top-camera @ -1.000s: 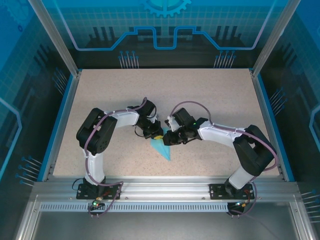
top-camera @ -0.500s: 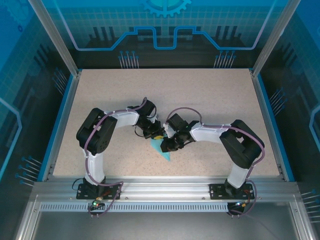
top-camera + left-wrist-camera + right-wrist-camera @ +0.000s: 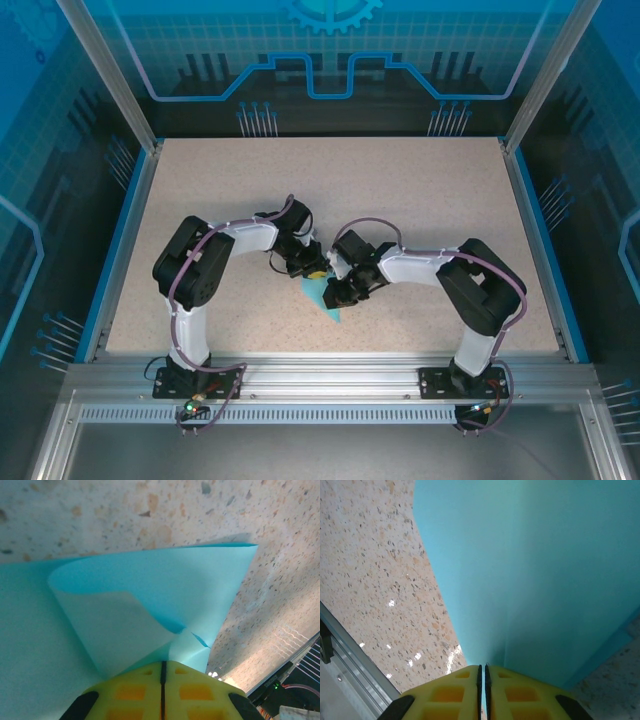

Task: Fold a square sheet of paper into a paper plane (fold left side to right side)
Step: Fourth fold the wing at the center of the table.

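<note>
Spreading across most of the top view, the speckled beige surface (image 3: 420, 200) carries everything. The left arm (image 3: 195, 265) bends in from 8 o'clock and the right arm (image 3: 480, 290) from 4 o'clock, and their wrists meet a little toward 6 o'clock from the surface's middle.

Between the two wrists lies the paper (image 3: 326, 303), light blue and already folded down to a narrow wedge whose tip points toward 5 o'clock, short of the near rail. Much of it is covered by the wrists.

The left tool (image 3: 312, 268) sits at the paper's 11 o'clock end. In the left wrist view its yellow pads (image 3: 130, 692) are pressed together with only a thin dark seam between them, and a loose flap of paper curls up off the flat sheet and narrows straight into their tip – closed on the paper. Past the flap's far corner, toward 2 o'clock, bare surface shows.

The right tool (image 3: 338, 292) is on the paper's 3 o'clock side, just beside the left tool. From the right wrist view its pads (image 3: 520, 695) are a narrow gap apart, and the paper runs down into that gap with a faint crease leading to it – slightly open, not yet gripping the sheet's edge. Speckled surface lies at 9 o'clock of the paper there, and a darker blue layer edge shows at 4 o'clock.
</note>
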{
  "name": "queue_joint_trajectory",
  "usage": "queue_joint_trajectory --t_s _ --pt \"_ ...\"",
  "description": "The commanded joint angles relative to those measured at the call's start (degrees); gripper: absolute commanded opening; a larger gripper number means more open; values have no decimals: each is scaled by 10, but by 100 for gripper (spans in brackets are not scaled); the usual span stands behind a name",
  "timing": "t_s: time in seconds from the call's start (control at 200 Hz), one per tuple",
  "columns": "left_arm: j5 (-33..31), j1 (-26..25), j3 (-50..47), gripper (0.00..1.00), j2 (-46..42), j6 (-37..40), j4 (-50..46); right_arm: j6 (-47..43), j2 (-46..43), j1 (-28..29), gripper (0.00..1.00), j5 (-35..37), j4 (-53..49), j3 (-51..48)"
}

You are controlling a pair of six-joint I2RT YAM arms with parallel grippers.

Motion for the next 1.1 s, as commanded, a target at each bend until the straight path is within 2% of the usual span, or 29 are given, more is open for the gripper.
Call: queue_joint_trajectory --t_s 0.0,1.095 --pt "-41 -3 -21 9 22 12 -42 -9 14 11 13 0 -38 1" --pt "-58 -3 -15 8 37 16 -51 -35 -11 35 13 50 -156 6"
